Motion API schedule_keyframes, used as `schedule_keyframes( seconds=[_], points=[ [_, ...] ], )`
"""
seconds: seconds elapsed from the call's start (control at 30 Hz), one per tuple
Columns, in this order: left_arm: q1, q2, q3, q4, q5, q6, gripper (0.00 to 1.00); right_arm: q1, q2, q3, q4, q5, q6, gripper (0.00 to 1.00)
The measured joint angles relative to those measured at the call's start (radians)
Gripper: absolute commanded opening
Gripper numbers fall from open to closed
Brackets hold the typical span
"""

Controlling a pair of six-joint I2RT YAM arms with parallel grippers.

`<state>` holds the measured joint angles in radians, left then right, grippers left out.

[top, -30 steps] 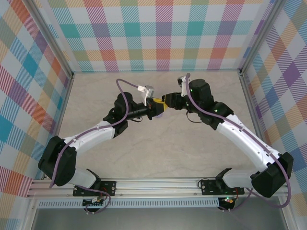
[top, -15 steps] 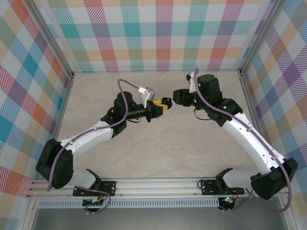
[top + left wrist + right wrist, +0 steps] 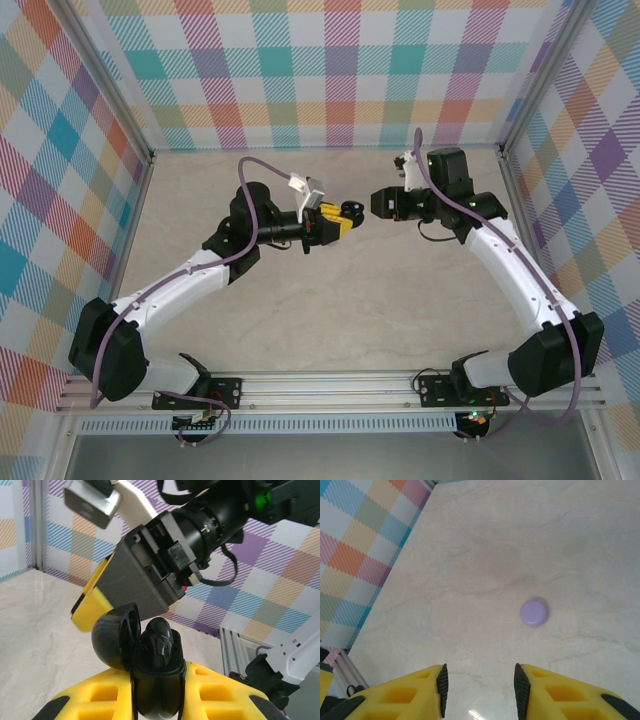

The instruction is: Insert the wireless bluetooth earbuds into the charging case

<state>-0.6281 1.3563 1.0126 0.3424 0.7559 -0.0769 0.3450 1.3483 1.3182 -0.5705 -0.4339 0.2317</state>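
Above the desk's [image 3: 495, 540] far half, my left tool [image 3: 348, 212] clamps the open black case [image 3: 157, 672]; my right tool [image 3: 479, 685] gapes empty over a lilac case [image 3: 534, 612].

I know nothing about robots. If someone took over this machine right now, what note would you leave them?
Left gripper: shut on the round black charging case, lid open, held off the table.
Right gripper: open, empty, just apart from it.
Round lilac case: closed, lying on the pale stone-look table.
Done: a dark shape sits in the black case, perhaps a bud; unclear.
Left: confirm buds seated, close lid.
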Motion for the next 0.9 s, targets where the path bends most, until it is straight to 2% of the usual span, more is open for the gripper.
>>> schedule_keyframes(
  seconds=[0.27, 0.43, 0.73, 0.9],
  points=[
    [-0.001, -0.002, 0.0, 0.001, 0.037, -0.013, 0.01, -0.002, 0.001, 0.0, 0.012, -0.129, -0.013, 0.37],
    [-0.001, 0.0, 0.0, 0.0, 0.023, -0.028, 0.01, -0.002, 0.0, -0.001, 0.033, -0.174, -0.013, 0.37],
    [-0.004, 0.032, 0.007, 0.006, -0.003, -0.065, 0.01, -0.012, -0.023, -0.026, 0.058, -0.181, -0.016, 0.37],
    [-0.005, 0.038, 0.016, -0.011, -0.046, -0.069, 0.02, -0.011, -0.026, -0.027, 0.053, -0.138, -0.017, 0.4]
  ],
)
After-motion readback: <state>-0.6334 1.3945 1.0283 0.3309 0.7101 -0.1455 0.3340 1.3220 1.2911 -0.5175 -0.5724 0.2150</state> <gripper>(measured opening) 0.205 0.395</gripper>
